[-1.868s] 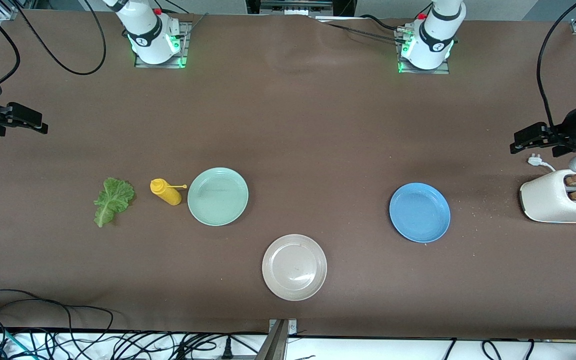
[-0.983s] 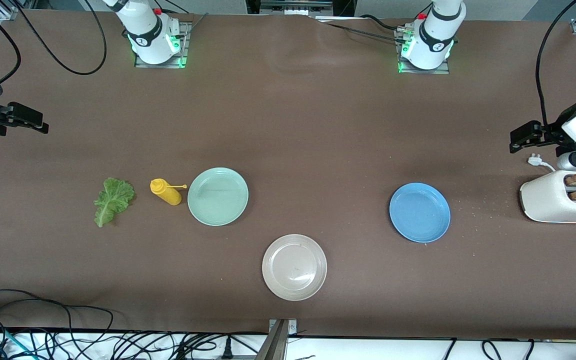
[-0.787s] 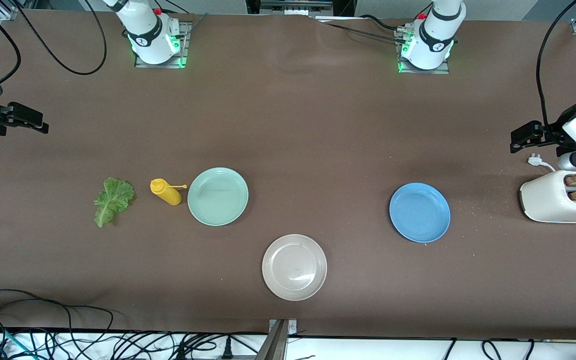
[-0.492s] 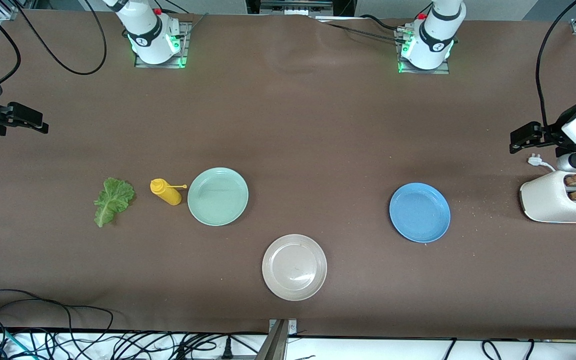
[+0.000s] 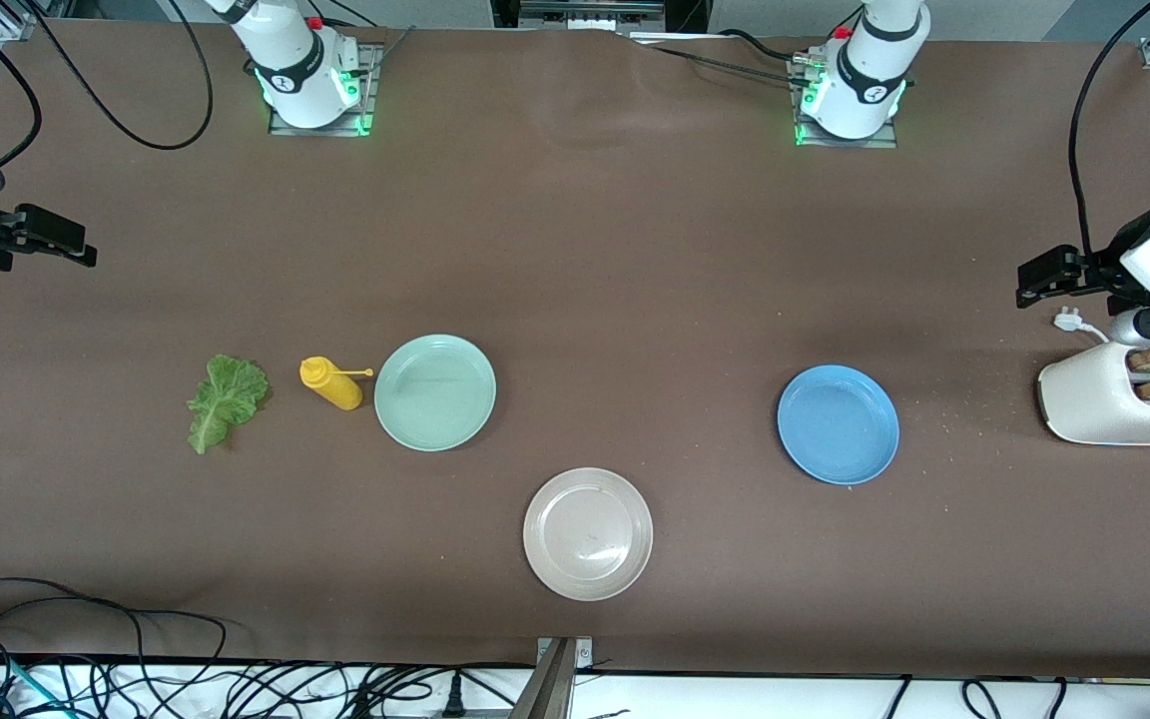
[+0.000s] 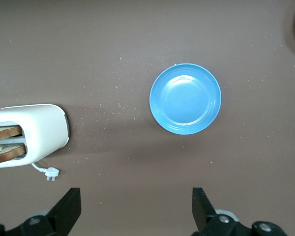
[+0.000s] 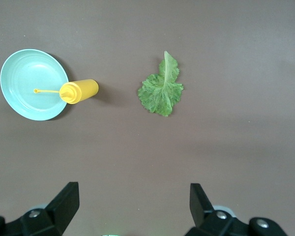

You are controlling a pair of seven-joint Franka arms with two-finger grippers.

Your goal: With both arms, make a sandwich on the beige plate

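Beige plate (image 5: 588,534): round, plain, shallow-rimmed, bare. Lettuce leaf (image 5: 226,399) lies toward the right arm's end from it. Left gripper (image 6: 132,209), right gripper (image 7: 132,206): both spread, empty.

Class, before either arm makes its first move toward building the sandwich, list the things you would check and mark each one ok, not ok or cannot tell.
1. Beige plate bare and ready: ok.
2. Two bread slices standing in the toaster, reachable from above: ok.
3. Lettuce leaf lying flat on the table, apart from the yellow bottle: ok.
4. Left gripper open, near the toaster: ok.
5. Right gripper open, waiting at its end of the table: ok.
6. Bread toasted through: cannot tell.
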